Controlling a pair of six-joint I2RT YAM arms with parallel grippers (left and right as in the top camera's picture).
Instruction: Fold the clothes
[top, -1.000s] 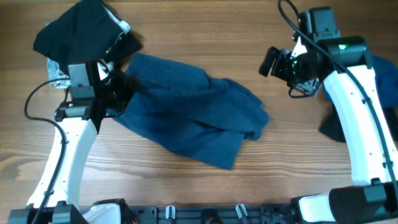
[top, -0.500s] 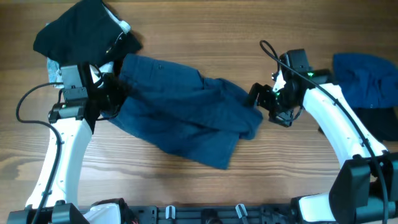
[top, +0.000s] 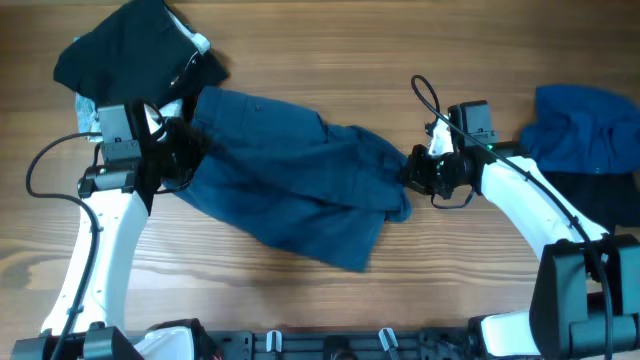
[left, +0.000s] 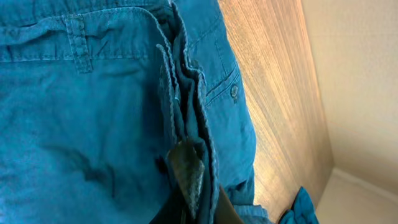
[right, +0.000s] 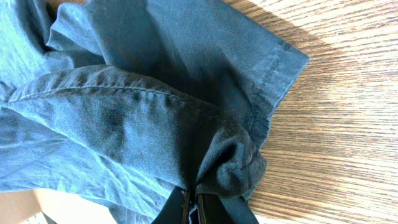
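The clothes in play are dark navy-blue shorts (top: 290, 185), lying crumpled across the middle of the table. My left gripper (top: 186, 156) is shut on their waistband at the left end; in the left wrist view the bunched waistband folds (left: 180, 118) run straight into my left gripper (left: 198, 202). My right gripper (top: 411, 178) is shut on the hem at the shorts' right end. The right wrist view has a pinched fold of the shorts (right: 143, 106) rising from my right gripper (right: 193, 205), jaws pressed together on the cloth.
A black garment (top: 130, 50) lies at the back left, with a grey-white patterned piece (top: 88, 108) under its edge. A brighter blue garment (top: 585, 125) sits at the right edge on a black piece (top: 612, 200). Bare wood runs along the front.
My right arm swung down and left from the back right to the shorts' right end and shut on the hem. My left gripper shifted slightly left, still holding the waistband.
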